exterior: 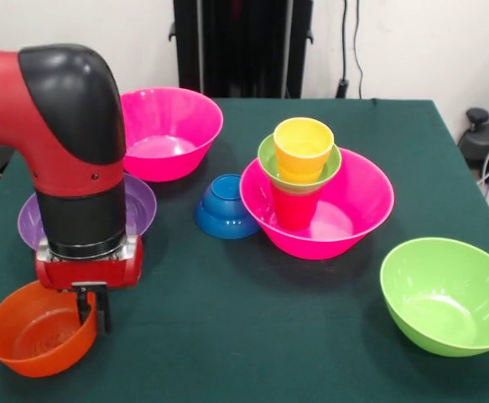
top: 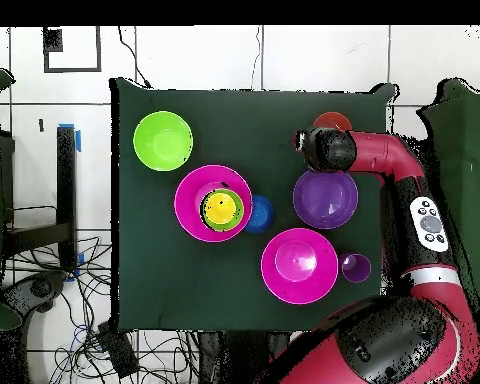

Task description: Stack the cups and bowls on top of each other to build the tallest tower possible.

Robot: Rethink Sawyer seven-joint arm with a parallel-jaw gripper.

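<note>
My gripper (exterior: 94, 312) hangs at the front left of the table, its two fingers close together astride the right rim of the shallow orange bowl (exterior: 34, 333), which rests on the cloth. In a large hot pink bowl (exterior: 349, 214) stands a red cup (exterior: 294, 207), with the small green bowl (exterior: 268, 163) on it and the yellow-orange cup (exterior: 303, 147) in that. The small blue bowl (exterior: 224, 207) sits upside down beside this pink bowl. The second pink bowl (exterior: 169, 132), the wide purple bowl (exterior: 141, 204) and the lime green bowl (exterior: 445, 295) stand apart. The purple cup (top: 356, 267) shows only in the overhead view.
My red and black arm (exterior: 68, 143) covers much of the purple bowl in the front view and the gripper in the overhead view (top: 326, 150). The dark green table (exterior: 252, 336) ends just left of the orange bowl.
</note>
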